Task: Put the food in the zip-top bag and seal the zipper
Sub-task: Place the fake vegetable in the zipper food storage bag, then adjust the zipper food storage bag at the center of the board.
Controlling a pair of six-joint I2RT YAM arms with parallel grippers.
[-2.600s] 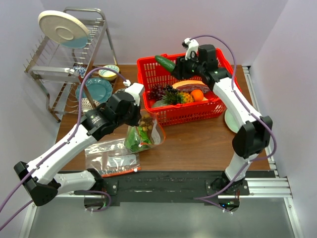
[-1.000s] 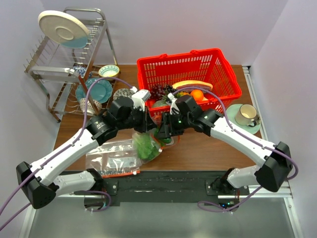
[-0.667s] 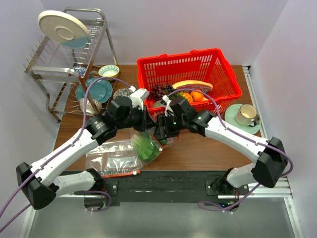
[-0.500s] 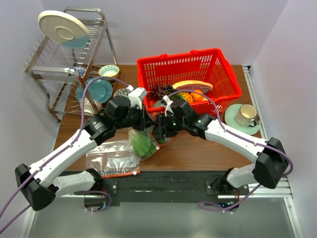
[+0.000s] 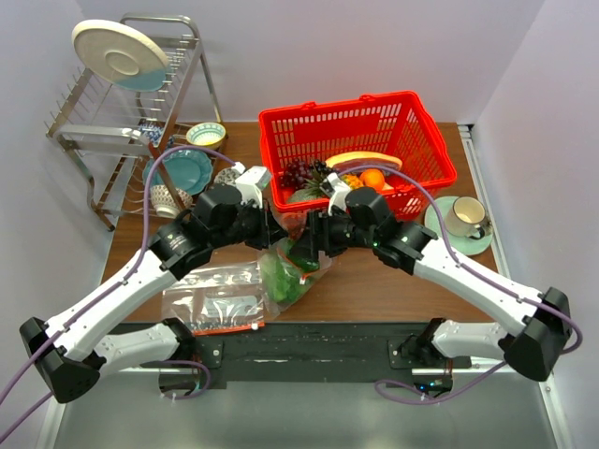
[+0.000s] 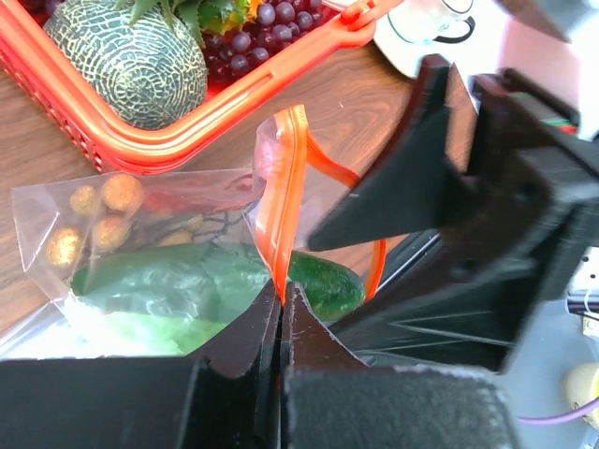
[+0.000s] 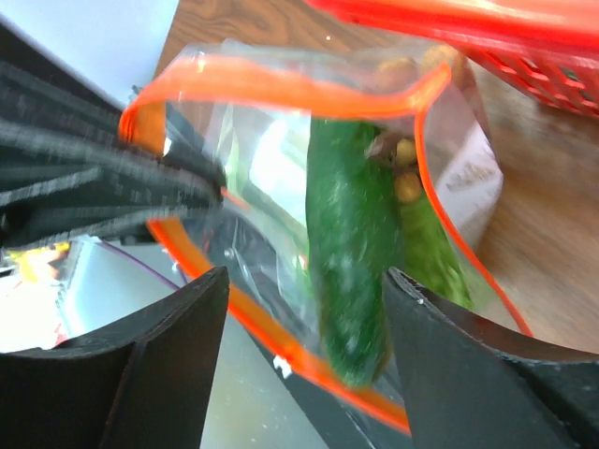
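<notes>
The zip-top bag (image 5: 290, 273) hangs upright between both arms, mouth held wide. My left gripper (image 6: 282, 297) is shut on its orange zipper (image 6: 281, 196) at the rim. Inside lie the pale-green cabbage (image 6: 159, 299), several brown nuts (image 6: 105, 208) and the dark green cucumber (image 7: 351, 262), which stands on end just inside the mouth. My right gripper (image 7: 304, 281) is open around the cucumber's upper end, its fingers (image 7: 178, 360) apart from it. A small white tab (image 7: 281, 365) sits on the near zipper edge.
A second clear bag (image 5: 211, 301) lies flat at the front left. The red basket (image 5: 426, 164) behind holds a melon (image 6: 126, 61), grapes (image 6: 245, 39), an orange and a pineapple. A dish rack (image 5: 131, 103) stands back left, a cup on a saucer (image 5: 463, 220) right.
The right gripper brought the cucumber from over the basket down into the bag's mouth. Its jaws widened and let it go. The left gripper kept holding the rim.
</notes>
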